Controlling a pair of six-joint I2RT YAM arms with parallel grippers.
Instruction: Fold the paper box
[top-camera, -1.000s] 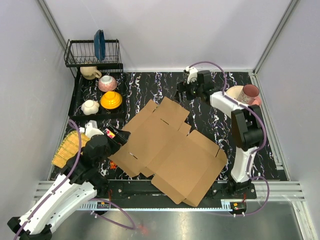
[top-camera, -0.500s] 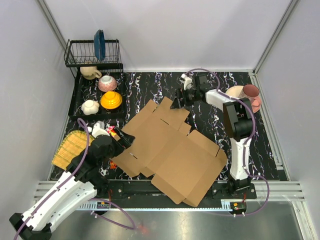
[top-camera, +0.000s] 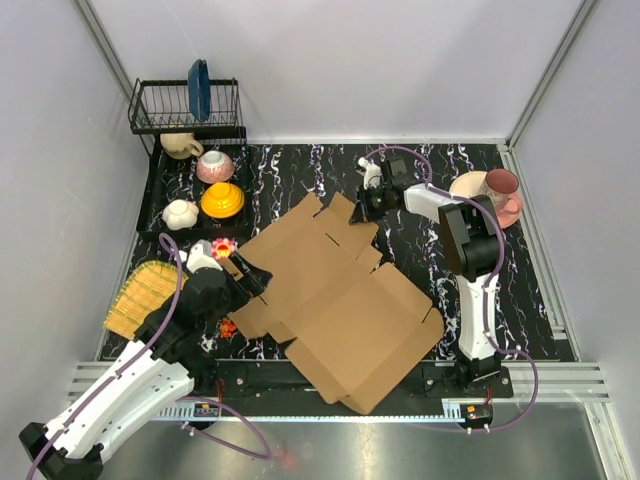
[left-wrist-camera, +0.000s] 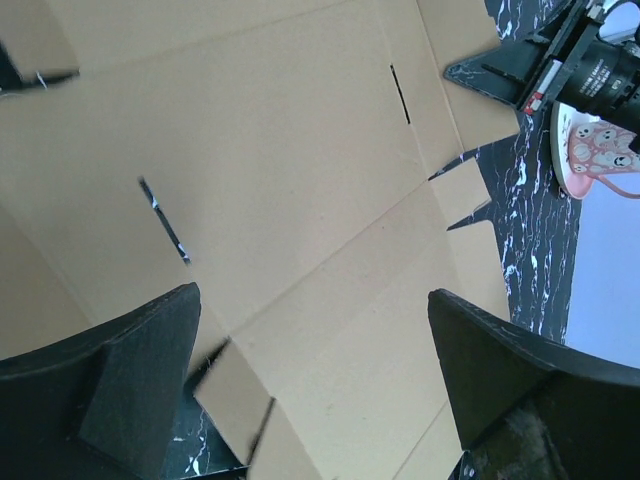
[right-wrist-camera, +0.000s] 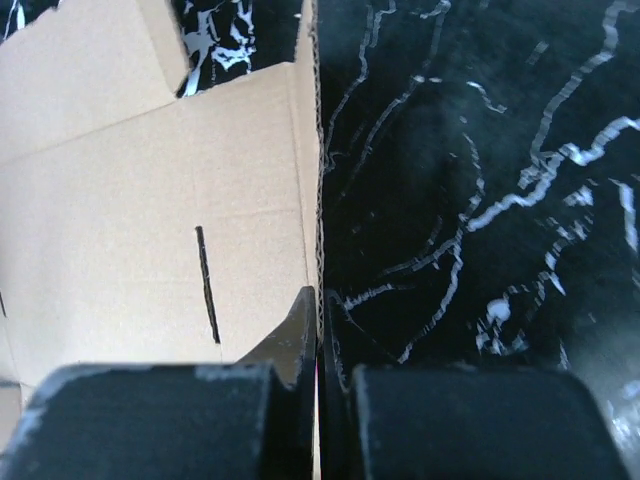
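Observation:
The paper box (top-camera: 340, 290) is a flat brown cardboard sheet with flaps and slits, lying unfolded across the black marbled table. My right gripper (top-camera: 368, 208) is at its far corner, shut on the flap's edge. In the right wrist view the corrugated edge of the paper box (right-wrist-camera: 150, 200) runs straight into the closed right gripper (right-wrist-camera: 320, 300). My left gripper (top-camera: 245, 280) hovers over the sheet's left side. In the left wrist view the left gripper (left-wrist-camera: 315, 300) stands wide open above the paper box (left-wrist-camera: 330, 230), holding nothing.
A dish rack (top-camera: 185, 105) with a blue plate (top-camera: 199, 88) stands at the back left, with a pink bowl (top-camera: 214, 165), a yellow bowl (top-camera: 221, 200) and a white pot (top-camera: 181, 213) below it. A pink mug (top-camera: 497, 187) sits at the back right. A yellow mat (top-camera: 140, 295) lies at the left.
My right gripper came down to the far flap and shut on its edge. The sheet shifted and turned slightly to the left. My left arm stayed over the sheet's left side.

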